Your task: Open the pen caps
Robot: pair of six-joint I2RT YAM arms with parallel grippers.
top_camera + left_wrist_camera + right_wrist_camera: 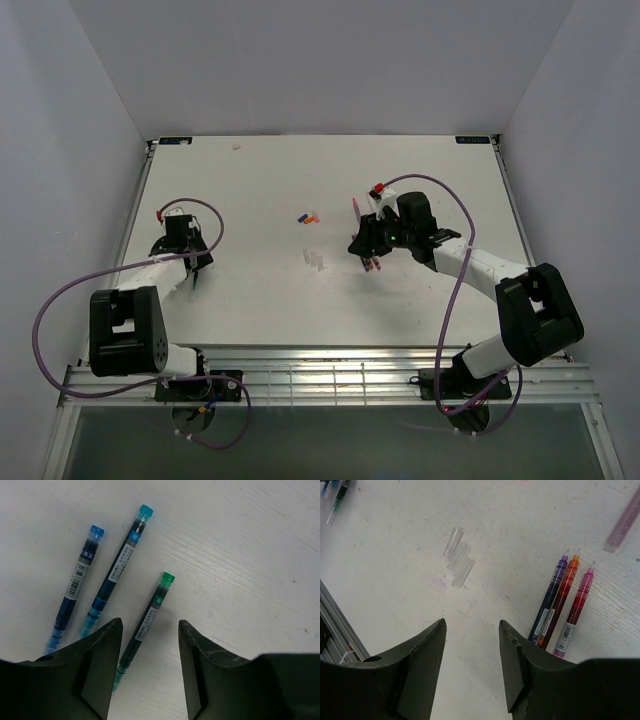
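1. While the left gripper hung open astride the green pen, nothing was gripped; presumably lined up to pinch the barrel.
2. Meanwhile the right gripper stood open and empty; three bare-tipped pens lay beside it, clear pen caps clustered ahead.

text: none legible | pens — white labels, barcode, print too small

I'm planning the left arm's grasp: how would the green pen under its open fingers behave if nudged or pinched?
The green pen looks round and smooth, lying flat, so a sideways nudge would probably roll it. Slim, hard-looking plastic: likely stiff, light, slippery.
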